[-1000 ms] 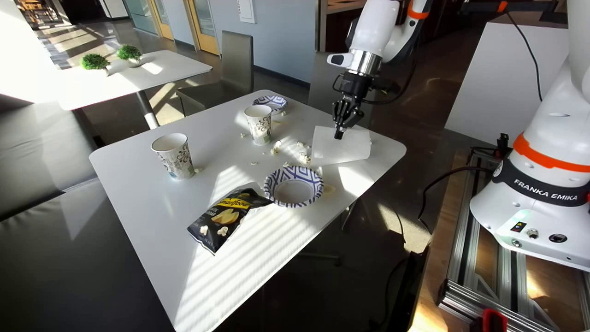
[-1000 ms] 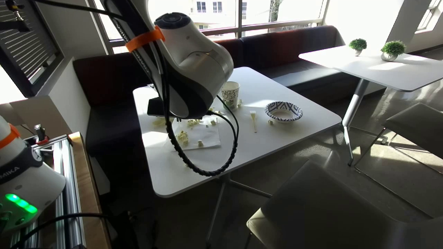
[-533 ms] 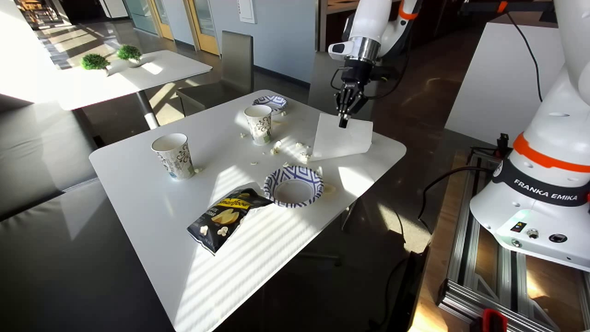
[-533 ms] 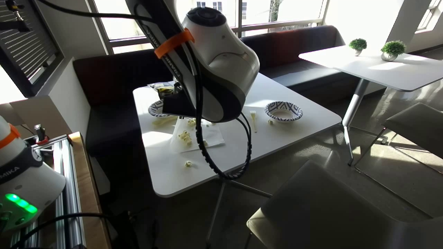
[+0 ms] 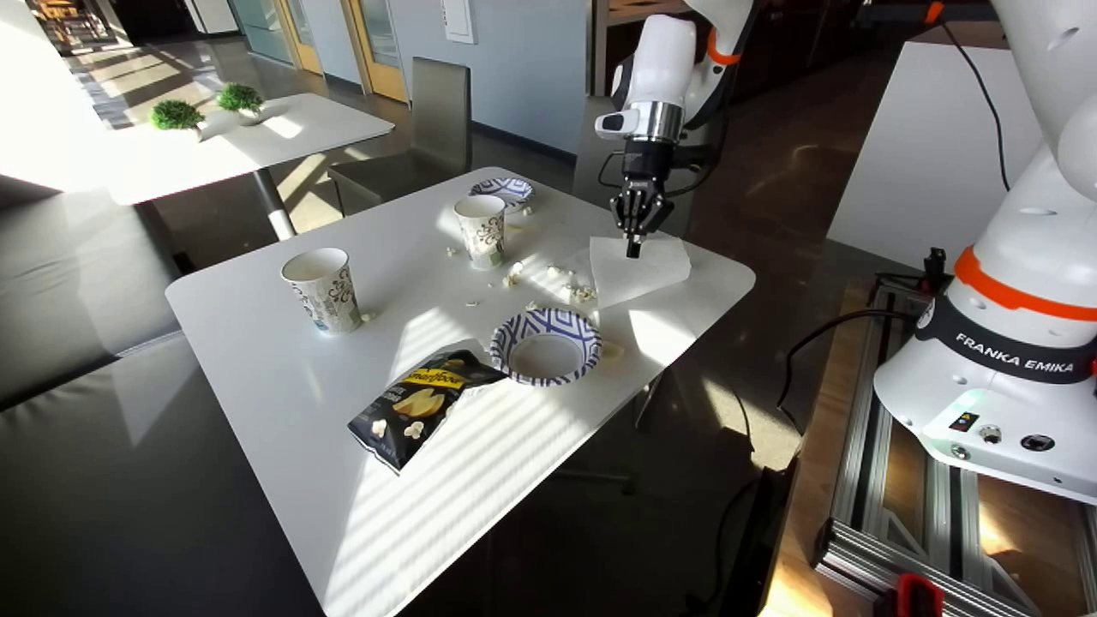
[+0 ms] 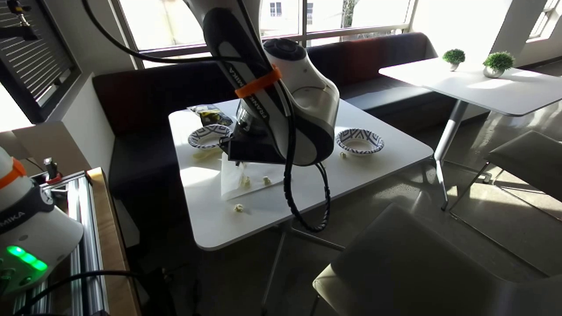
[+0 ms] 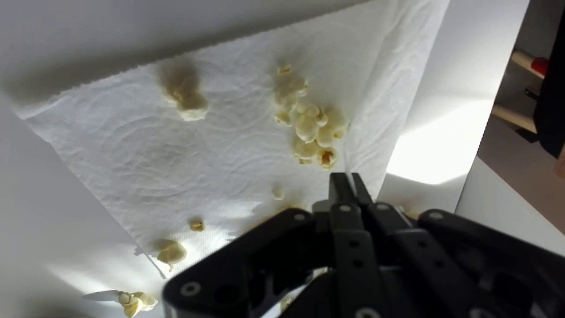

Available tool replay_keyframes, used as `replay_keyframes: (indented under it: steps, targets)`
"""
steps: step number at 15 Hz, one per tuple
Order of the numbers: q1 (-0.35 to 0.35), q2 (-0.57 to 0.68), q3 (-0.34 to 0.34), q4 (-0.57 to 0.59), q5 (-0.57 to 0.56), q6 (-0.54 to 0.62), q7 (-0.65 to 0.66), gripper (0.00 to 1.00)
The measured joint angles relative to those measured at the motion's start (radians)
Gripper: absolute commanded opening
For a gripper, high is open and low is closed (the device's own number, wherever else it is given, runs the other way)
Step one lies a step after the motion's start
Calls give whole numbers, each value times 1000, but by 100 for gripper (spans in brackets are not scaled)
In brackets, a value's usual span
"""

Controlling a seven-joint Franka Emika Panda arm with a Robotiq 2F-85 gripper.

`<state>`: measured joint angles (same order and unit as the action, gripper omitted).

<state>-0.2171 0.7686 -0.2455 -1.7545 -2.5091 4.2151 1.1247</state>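
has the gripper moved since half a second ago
Yes, down: in an exterior view, the gripper, shut on the paper towel, sits lower, closer to the table below.

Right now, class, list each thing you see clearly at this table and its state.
Paper towel: pinched, partly raised
Jaws: shut on the towel
Popcorn: loose, scattered
Snack bag: lying down; open or sealed, unclear
One cup: upright
Another cup: upright
Bowl by the bag: right side up
Bowl away from the bag: right side up
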Motion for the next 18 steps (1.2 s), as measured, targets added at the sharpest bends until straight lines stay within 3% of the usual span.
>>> replay_keyframes:
  steps: [4,8,18]
  targets:
    - [105,35,-59,14,0,0,0,0]
    - [163,46,-93,6,0,0,-4,0]
    - [171,48,-102,-1,3,0,-7,1]
